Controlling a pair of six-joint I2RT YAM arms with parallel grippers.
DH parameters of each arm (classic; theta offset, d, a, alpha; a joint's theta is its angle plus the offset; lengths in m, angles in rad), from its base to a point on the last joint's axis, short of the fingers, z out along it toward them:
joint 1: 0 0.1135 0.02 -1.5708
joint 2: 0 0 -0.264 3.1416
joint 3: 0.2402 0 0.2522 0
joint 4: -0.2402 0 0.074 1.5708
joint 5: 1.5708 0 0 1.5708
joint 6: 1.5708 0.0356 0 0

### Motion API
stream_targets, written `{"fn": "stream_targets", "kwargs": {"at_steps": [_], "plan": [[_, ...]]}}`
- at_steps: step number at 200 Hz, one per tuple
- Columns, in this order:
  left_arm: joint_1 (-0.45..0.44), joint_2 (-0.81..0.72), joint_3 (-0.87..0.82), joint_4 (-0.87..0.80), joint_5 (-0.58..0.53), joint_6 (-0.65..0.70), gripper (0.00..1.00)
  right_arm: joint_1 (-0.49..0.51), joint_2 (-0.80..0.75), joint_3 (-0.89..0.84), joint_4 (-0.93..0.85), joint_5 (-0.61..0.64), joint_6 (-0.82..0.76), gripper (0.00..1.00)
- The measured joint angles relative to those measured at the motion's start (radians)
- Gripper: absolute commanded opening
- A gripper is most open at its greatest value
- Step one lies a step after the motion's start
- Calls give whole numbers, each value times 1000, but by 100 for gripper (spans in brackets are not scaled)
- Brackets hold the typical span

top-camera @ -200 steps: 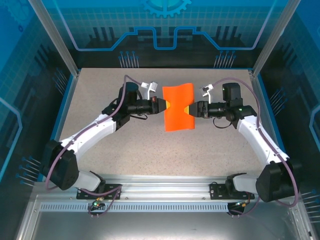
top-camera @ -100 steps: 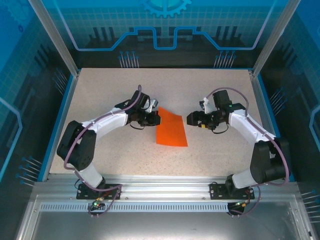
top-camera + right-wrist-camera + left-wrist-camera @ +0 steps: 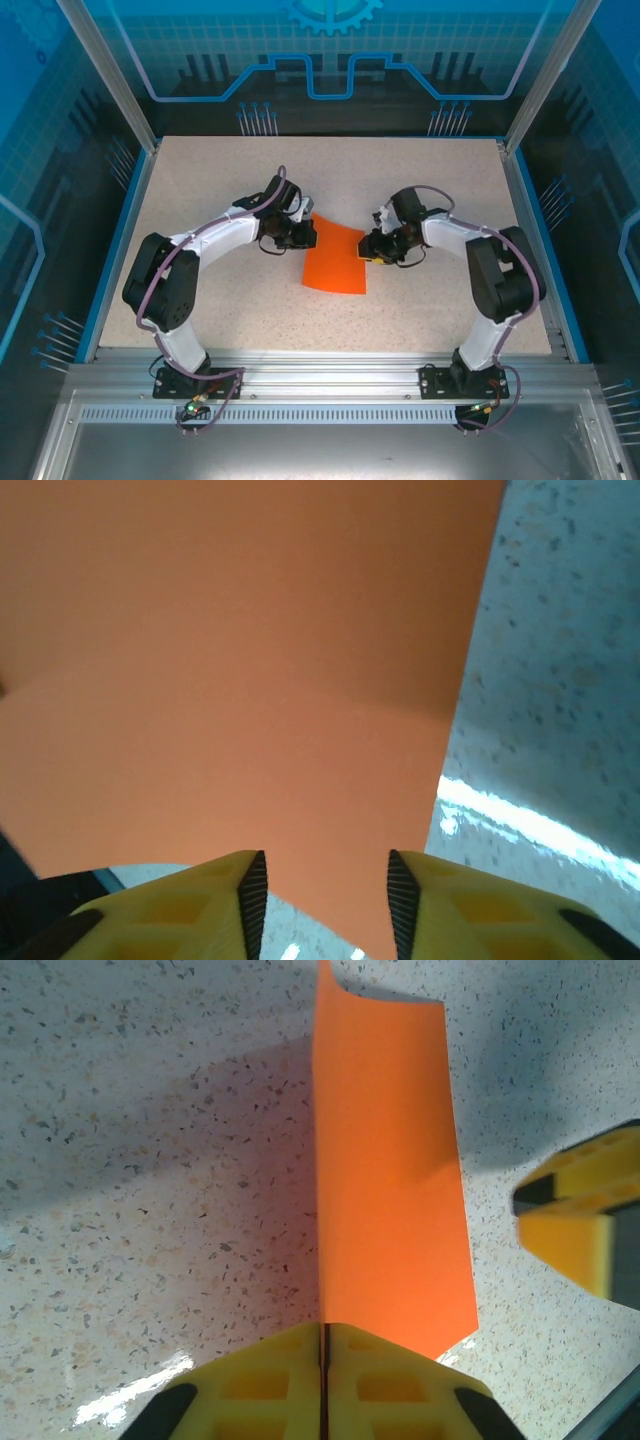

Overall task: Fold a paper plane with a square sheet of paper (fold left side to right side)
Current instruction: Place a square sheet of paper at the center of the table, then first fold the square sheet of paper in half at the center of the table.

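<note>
Speckled bench (image 3: 200,180) carries the square sheet of paper (image 3: 335,264), long axis running far to near between my arms. Left gripper (image 3: 323,1328) pinches its left edge; right gripper (image 3: 320,880) straddles its right edge, jaws apart.

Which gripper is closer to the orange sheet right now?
Left. The left gripper is shut on the orange sheet at its left side, in contact. The right gripper is at the right side, jaws apart with the paper between them, not yet pinched.
</note>
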Motion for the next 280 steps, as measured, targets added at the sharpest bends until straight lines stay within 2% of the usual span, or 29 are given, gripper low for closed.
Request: {"fn": "stream_targets", "kwargs": {"at_steps": [25, 64, 112, 155, 203, 228, 250, 280], "plan": [[0, 6, 0, 1, 10, -9, 25, 22, 67, 35, 18, 34, 14, 25], [0, 18, -1, 46, 87, -78, 45, 34, 105, 44, 19, 77, 17, 24], [0, 25, -27, 204, 231, -192, 56, 36, 105, 37, 32, 81, 13, 25], [0, 74, -32, 290, 298, -253, 56, 32, 97, 0, 118, 37, 15, 28], [-3, 108, -34, 333, 322, -288, 53, 14, 58, -19, 148, 18, 19, 42], [-7, 130, -34, 339, 327, -291, 50, -19, 0, -32, 165, 2, 30, 46], [-10, 146, -34, 338, 327, -291, 48, -50, -55, -70, 265, -56, 88, 48], [-10, 148, -29, 338, 327, -292, 45, -46, -65, -86, 378, -120, 165, 48]]}}
